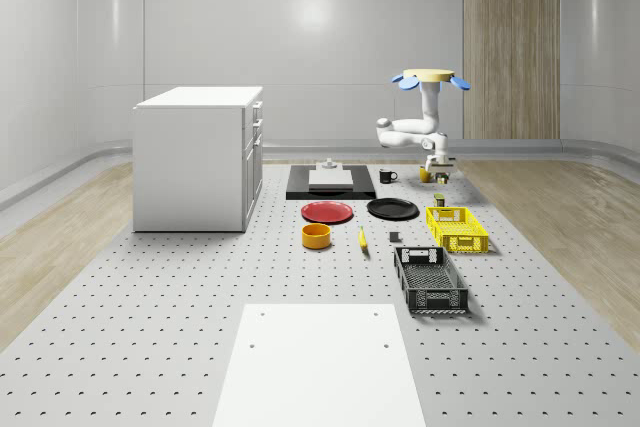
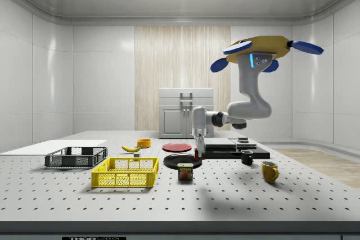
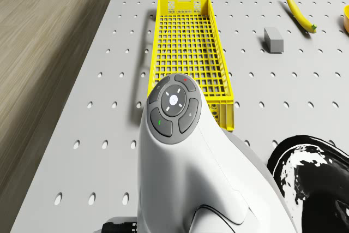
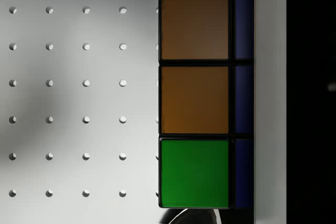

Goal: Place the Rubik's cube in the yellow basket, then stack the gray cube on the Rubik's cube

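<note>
Your drone hovers well above the desk, rotors level, its body high at the side view's right. Your arm drops from the drone's underside, bends at the elbow and reaches sideways toward the side view's left, then turns the wrist straight down. Your pincer hangs low, just above the desk surface, pointing downward.

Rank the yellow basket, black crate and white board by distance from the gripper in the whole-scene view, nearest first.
Gripper hangs low under the hovering drone.
1. Yellow basket, just in front.
2. Black crate, nearer the camera.
3. White board, foreground.
</note>
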Tool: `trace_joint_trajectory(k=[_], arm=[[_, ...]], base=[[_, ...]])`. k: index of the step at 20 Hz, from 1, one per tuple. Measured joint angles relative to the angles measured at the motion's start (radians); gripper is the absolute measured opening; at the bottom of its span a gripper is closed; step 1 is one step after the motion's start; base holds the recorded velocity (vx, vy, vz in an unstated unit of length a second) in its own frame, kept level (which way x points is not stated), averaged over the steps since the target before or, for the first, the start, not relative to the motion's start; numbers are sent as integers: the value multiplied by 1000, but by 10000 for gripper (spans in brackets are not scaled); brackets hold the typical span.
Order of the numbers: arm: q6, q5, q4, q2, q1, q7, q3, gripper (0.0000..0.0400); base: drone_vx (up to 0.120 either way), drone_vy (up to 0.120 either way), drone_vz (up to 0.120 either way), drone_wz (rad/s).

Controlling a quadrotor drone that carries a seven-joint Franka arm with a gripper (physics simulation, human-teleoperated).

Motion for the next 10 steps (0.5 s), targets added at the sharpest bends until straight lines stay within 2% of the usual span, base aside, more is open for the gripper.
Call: trace_joint_trajectory(k=[10], arm=[[18, 8, 1, -19, -5, 4, 3, 325]], base=[[120, 0, 0, 0]])
